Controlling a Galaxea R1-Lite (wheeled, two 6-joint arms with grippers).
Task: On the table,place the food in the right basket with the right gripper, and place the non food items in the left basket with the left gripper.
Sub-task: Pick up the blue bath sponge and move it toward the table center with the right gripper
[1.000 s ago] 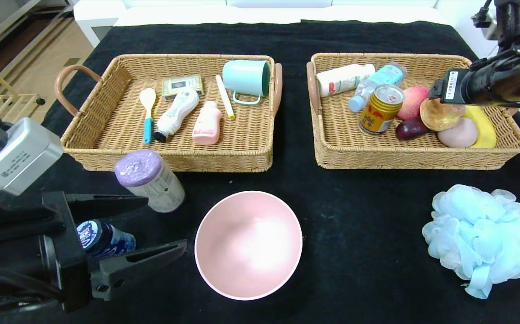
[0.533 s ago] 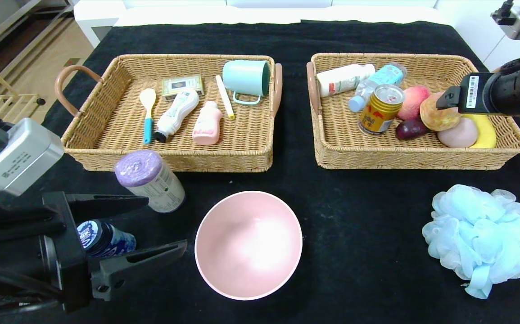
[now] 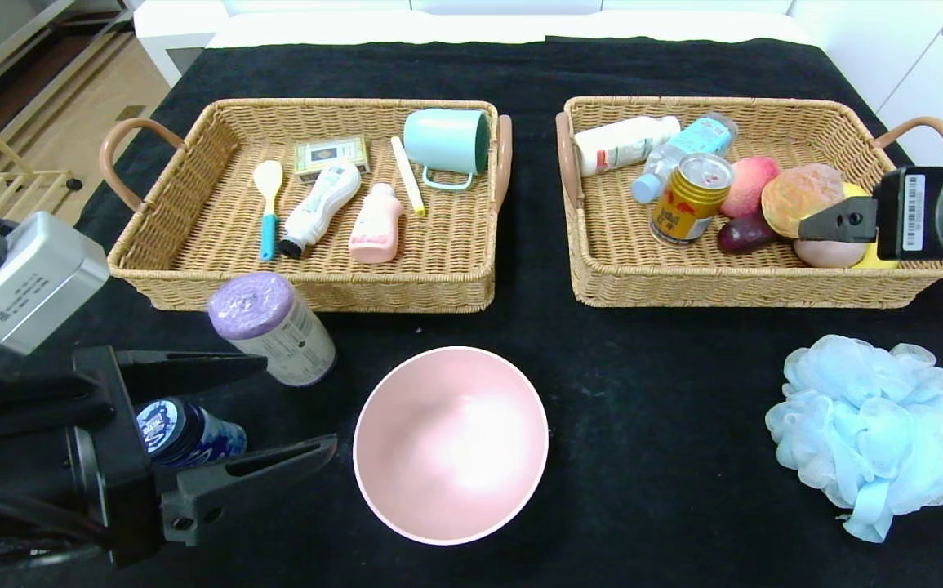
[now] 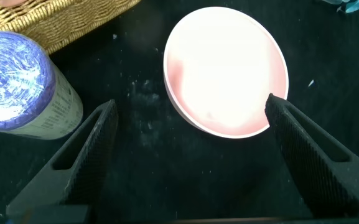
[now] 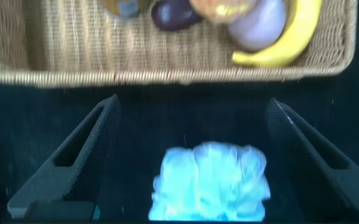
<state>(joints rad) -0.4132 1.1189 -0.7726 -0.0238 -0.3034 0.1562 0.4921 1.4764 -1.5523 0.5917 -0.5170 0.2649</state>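
The round orange-brown bun point(image 3: 802, 198) now lies loose in the right basket point(image 3: 753, 286), beside the peach. The right gripper point(image 3: 834, 224), fingers spread and empty, has drawn back toward the table's point(image 3: 651, 392) right edge. The left gripper point(image 3: 291, 408) hangs open at the near-left corner.

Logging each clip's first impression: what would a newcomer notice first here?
Probably the large pink bowl at the table's front centre, with the fluffy blue bath pouf to its right. Behind them sit two wicker baskets, the right basket crowded with food, including the bun beside the open right gripper.
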